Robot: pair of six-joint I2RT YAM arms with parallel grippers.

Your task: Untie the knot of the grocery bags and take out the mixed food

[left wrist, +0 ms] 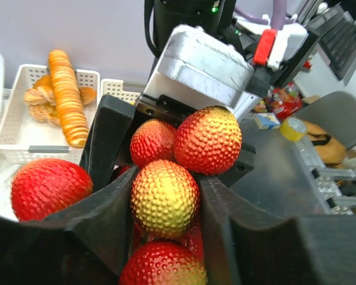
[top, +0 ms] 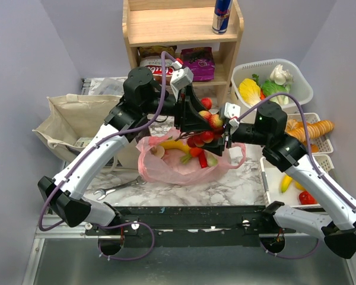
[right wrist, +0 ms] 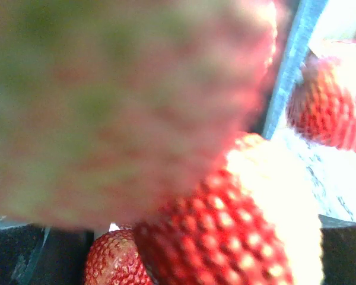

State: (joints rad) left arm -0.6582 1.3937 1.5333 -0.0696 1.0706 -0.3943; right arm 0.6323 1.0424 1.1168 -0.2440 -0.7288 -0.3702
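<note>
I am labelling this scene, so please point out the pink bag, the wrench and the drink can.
pink bag (top: 165, 172), top view, its crinkled front wall.
wrench (top: 121, 187), top view, middle of its handle.
drink can (top: 221, 15), top view, middle of its side.

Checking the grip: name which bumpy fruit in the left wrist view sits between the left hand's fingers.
The mostly yellow bumpy fruit at centre, pinched between the fingers of the left hand. The others are redder, above, below or outside them.
</note>
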